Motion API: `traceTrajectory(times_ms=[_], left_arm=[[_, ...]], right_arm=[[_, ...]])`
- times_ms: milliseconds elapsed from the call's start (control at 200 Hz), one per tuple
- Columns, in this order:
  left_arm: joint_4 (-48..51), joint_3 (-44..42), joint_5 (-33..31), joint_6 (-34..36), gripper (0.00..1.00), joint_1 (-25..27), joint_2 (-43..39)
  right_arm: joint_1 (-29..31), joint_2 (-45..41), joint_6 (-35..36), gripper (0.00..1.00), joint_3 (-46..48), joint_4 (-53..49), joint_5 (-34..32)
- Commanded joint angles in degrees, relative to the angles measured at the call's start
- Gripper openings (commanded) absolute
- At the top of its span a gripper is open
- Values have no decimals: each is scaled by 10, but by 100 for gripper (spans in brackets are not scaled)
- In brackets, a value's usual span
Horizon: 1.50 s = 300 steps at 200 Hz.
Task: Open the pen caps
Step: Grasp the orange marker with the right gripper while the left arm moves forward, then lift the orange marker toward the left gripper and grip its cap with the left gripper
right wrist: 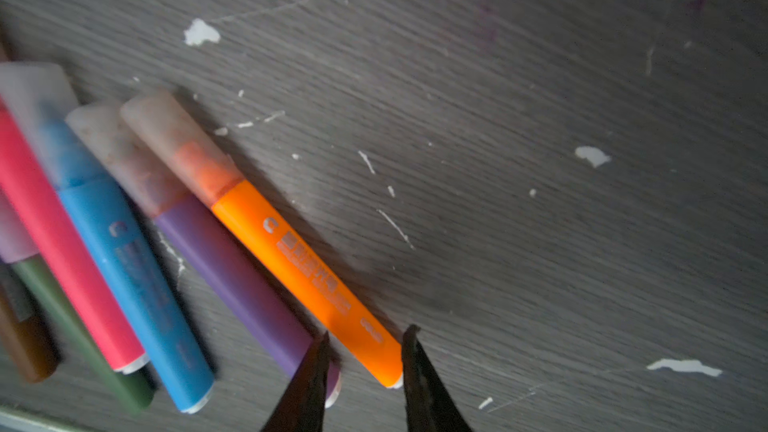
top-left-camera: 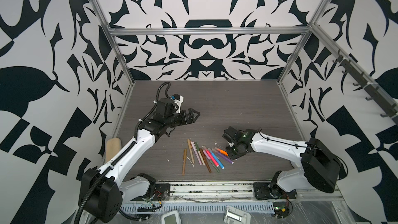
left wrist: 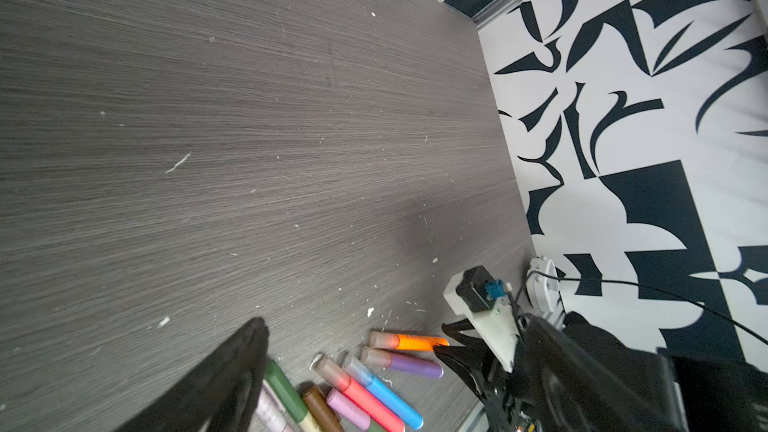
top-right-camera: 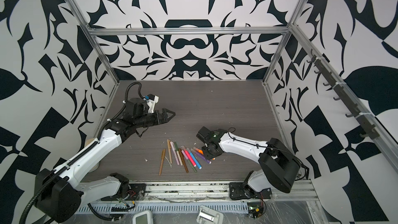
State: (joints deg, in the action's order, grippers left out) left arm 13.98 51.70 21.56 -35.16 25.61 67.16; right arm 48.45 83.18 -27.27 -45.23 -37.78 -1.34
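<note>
Several pens [top-left-camera: 206,157] lie side by side on the dark table [top-left-camera: 215,108] near its front, each with its cap on. The orange pen [right wrist: 307,276] is the rightmost, its translucent pen cap [right wrist: 183,147] pointing away from my right gripper [right wrist: 368,332]. That gripper is low over the table and narrowly open. Its fingertips [right wrist: 320,351] stand on either side of the orange pen's tail end; one is wedged between it and the purple pen [right wrist: 237,276]. My left gripper [top-left-camera: 195,115] hovers wide open and empty, well behind and left of the pens.
White chips and scratches dot the table. A tan block [top-left-camera: 113,147] stands at the left edge behind my left arm. Two white devices [top-left-camera: 171,217] lie on the front ledge. Patterned walls close in three sides.
</note>
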Motion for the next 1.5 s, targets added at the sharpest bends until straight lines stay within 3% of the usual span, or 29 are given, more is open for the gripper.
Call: traceTrajectory(times_ms=[0, 340, 430, 720, 775, 825, 875, 1000, 1100, 1495], left_arm=[[11, -4, 38, -5, 99, 1, -5], [-24, -67, 41, -76, 99, 1, -34], [-20, -63, 68, -78, 99, 1, -34], [-15, -69, 49, -109, 99, 6, -8], [0, -63, 50, -93, 99, 4, 10], [42, -39, 48, -60, 100, 4, 29], [55, -23, 65, -46, 93, 7, 48], [48, -9, 79, -61, 79, 15, 100], [27, -4, 75, -83, 76, 32, 122], [-22, 23, 71, -124, 66, 82, 168]], right_arm=[[-2, 3, -24, 33, 11, 9, -9], [-3, 1, -52, 31, 45, 30, -26], [-5, -2, -55, 24, 39, 18, -28], [-40, -55, -22, 0, 0, -18, -19], [-40, -76, -9, 0, -15, -32, -16], [-40, -91, -3, 0, -24, -31, 10], [-38, -102, -7, 0, -32, -27, 43], [-28, -126, -59, 0, -23, 27, 121], [-15, -140, -101, 0, -7, 86, 165], [16, -115, -153, 0, -18, 186, 222]])
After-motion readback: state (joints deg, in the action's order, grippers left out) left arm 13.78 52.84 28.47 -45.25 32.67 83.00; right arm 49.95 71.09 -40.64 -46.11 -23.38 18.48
